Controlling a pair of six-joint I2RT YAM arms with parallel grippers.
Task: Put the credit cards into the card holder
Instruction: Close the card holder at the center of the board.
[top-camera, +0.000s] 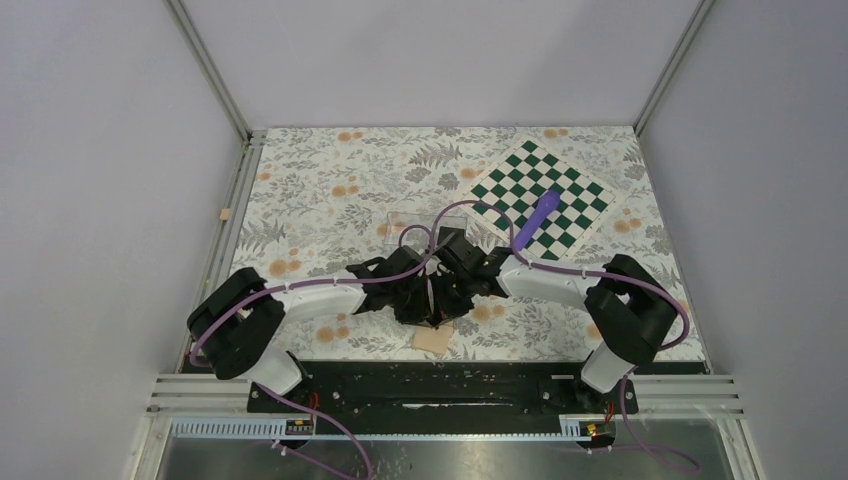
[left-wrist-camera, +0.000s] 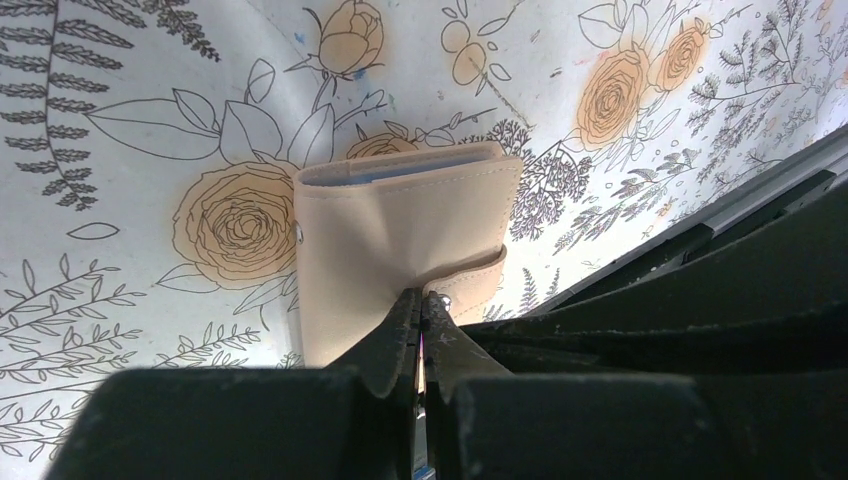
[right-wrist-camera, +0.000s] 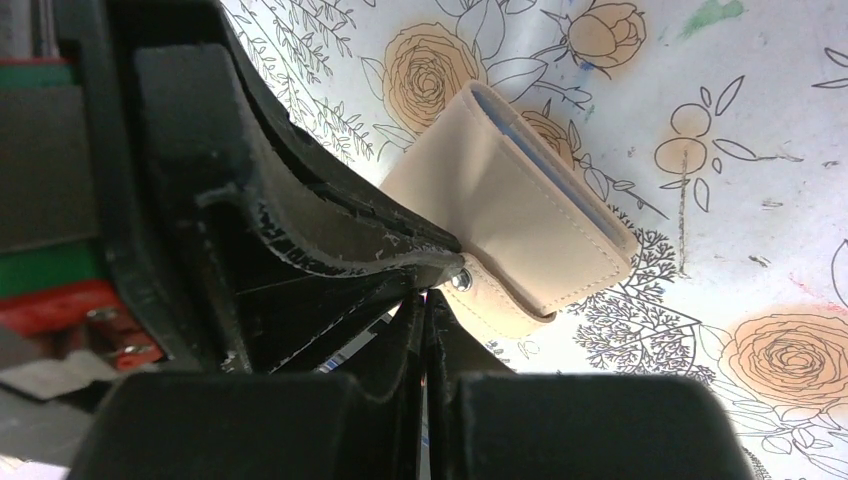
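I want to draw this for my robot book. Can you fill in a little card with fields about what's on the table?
table cover: flowery cloth
card holder: tan, folded, lying at the near edge
left gripper: shut, tips by the holder
right gripper: shut, tips by the holder's strap
clear box: behind the grippers
chessboard: far right, purple thing on it
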